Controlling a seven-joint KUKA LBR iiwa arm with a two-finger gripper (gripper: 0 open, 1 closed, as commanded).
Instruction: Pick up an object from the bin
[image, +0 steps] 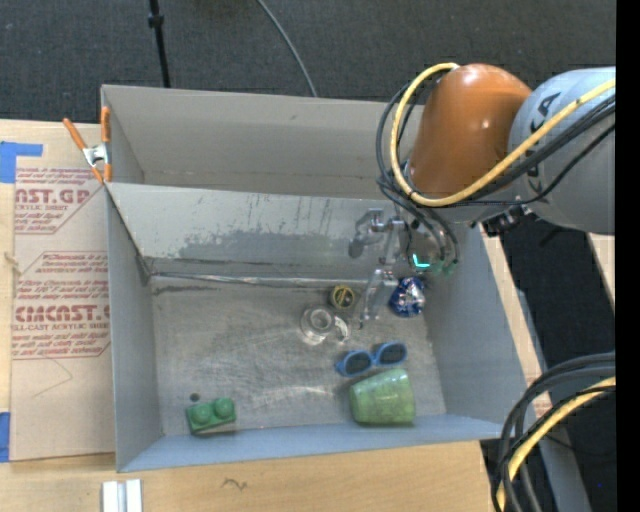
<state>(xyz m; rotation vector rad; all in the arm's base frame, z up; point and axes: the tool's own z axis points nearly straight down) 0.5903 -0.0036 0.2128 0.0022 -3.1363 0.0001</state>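
The gripper (386, 298) hangs just beside a small blue object (407, 298); how far open it is cannot be told. Probably the approach step: next comes centring over one thing, then closing.

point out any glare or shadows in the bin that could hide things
Camera view: bright scuffed sheen on the bin's back wall; the clear plastic piece mid-floor glints and nearly merges with the grey; the green cup, blue sunglasses and green brick are evenly lit, with faint shadows.

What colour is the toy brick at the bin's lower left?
The brick is green, camera view.
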